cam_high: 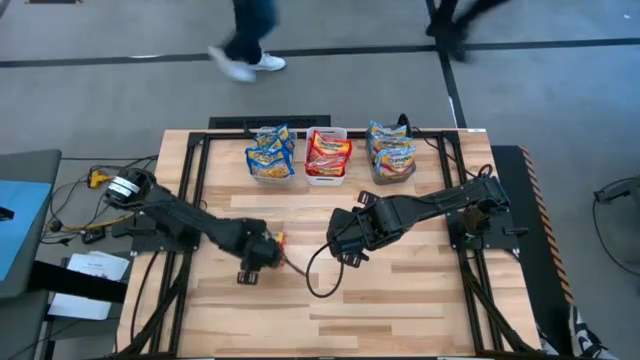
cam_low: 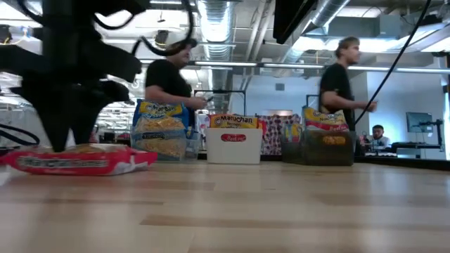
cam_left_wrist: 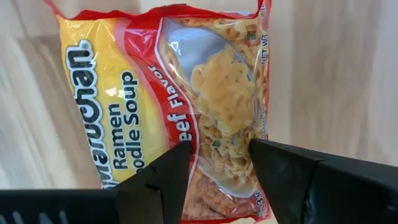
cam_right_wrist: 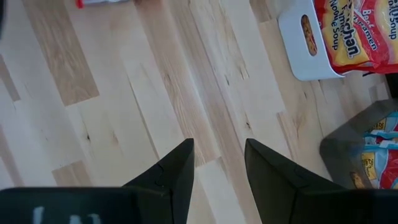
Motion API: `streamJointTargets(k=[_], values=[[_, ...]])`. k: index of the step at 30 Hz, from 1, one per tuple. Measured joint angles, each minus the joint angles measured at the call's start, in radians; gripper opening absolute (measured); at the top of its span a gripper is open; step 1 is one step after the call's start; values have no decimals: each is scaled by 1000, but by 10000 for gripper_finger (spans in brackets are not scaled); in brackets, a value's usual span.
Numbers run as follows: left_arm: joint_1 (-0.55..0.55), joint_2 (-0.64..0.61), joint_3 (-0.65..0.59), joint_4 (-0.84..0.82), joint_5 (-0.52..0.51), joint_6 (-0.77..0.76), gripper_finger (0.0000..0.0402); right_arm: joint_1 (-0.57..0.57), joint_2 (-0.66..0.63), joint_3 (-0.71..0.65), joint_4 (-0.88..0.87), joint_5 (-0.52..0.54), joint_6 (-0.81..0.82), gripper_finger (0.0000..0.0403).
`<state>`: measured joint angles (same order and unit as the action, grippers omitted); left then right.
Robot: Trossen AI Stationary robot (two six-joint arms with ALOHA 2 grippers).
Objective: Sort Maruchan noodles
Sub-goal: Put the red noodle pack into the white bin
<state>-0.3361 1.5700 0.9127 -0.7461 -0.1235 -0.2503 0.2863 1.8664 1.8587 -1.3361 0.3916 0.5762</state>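
A red-trimmed Maruchan beef packet (cam_left_wrist: pixel 186 93) lies flat on the wooden table, left of centre (cam_low: pixel 77 160). My left gripper (cam_left_wrist: pixel 221 165) points down over one end of it, open, with a fingertip over each side of the pictured noodles. In the high view the left gripper (cam_high: pixel 258 255) hides nearly all of the packet (cam_high: pixel 281 240). My right gripper (cam_right_wrist: pixel 219 152) is open and hangs over bare wood near the table's middle (cam_high: pixel 345 248). The other packets stand in three bins at the far edge. My left gripper comes at the red packet from above, pointing down, its fingers (cam_left_wrist: pixel 174 174) spread over the packet's end (cam_left_wrist: pixel 217 180). The low view shows the tips (cam_low: pixel 60 144) down at the packet's top face, but I cannot tell whether they touch it.
At the far edge a clear bin (cam_high: pixel 270 160) holds blue packets, a white bin (cam_high: pixel 327 178) holds red ones, and a dark grey bin (cam_high: pixel 392 172) holds blue and orange ones. A black cable (cam_high: pixel 320 288) loops between the arms. People (cam_low: pixel 344 77) move beyond the table.
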Motion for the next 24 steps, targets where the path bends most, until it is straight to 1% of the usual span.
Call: streamJointTargets(k=[6, 12, 14, 20, 24], values=[[83, -1, 2, 27, 19, 55, 166, -1, 0, 0, 6, 0, 0, 166], [119, -3, 5, 29, 142, 36, 166, -1, 0, 0, 6, 0, 0, 166], [119, -3, 14, 17, 162, 22, 166, -1, 0, 0, 9, 0, 0, 166], [106, -3, 85, -47, 164, 11, 166, -1, 0, 0, 33, -1, 2, 166], [85, -5, 138, -86, 147, 24, 166, -1, 0, 0, 50, -28, 3, 166]])
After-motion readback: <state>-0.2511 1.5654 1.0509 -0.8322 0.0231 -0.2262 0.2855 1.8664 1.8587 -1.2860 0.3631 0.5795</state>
